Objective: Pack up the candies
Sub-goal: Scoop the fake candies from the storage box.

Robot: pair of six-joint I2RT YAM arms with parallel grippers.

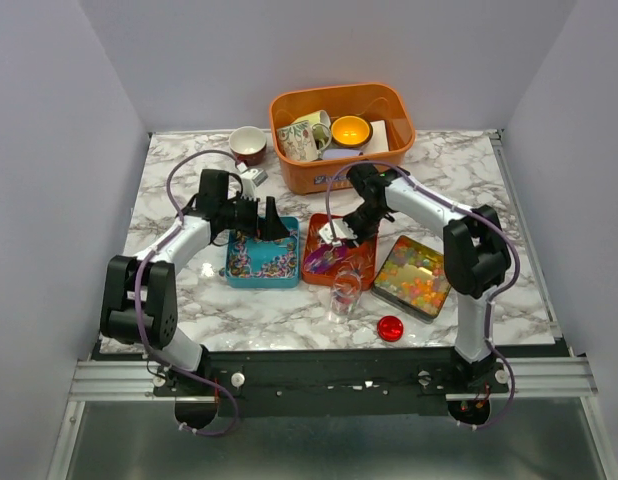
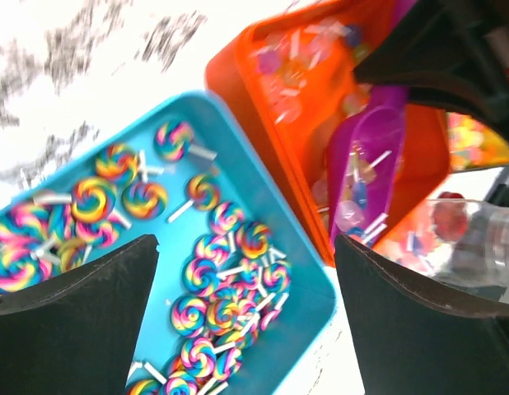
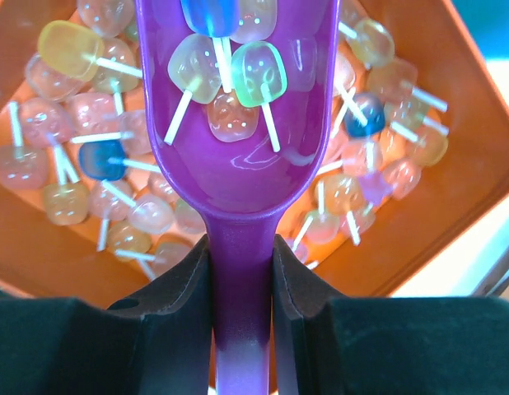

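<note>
The candies lie in three trays: swirl lollipops (image 1: 259, 262) (image 2: 213, 271) in a blue tray (image 1: 235, 275) (image 2: 308, 276), pale translucent lollipops (image 3: 90, 156) in an orange tray (image 1: 311, 270) (image 3: 473, 189), and jelly beads (image 1: 419, 280) in a metal tin (image 1: 382, 283). My right gripper (image 1: 341, 235) (image 3: 242, 255) is shut on the handle of a purple scoop (image 1: 324, 256) (image 3: 238, 156) (image 2: 366, 164). The scoop is held over the orange tray with a few pale lollipops (image 3: 226, 74) in its bowl. My left gripper (image 1: 270, 225) (image 2: 246, 247) hangs open above the blue tray, holding nothing.
A clear cup (image 1: 344, 295) (image 2: 477, 230) stands in front of the orange tray, a round red lid (image 1: 390, 328) beside it. At the back stand an orange basket (image 1: 289, 165) with mugs and a small bowl (image 1: 249, 143).
</note>
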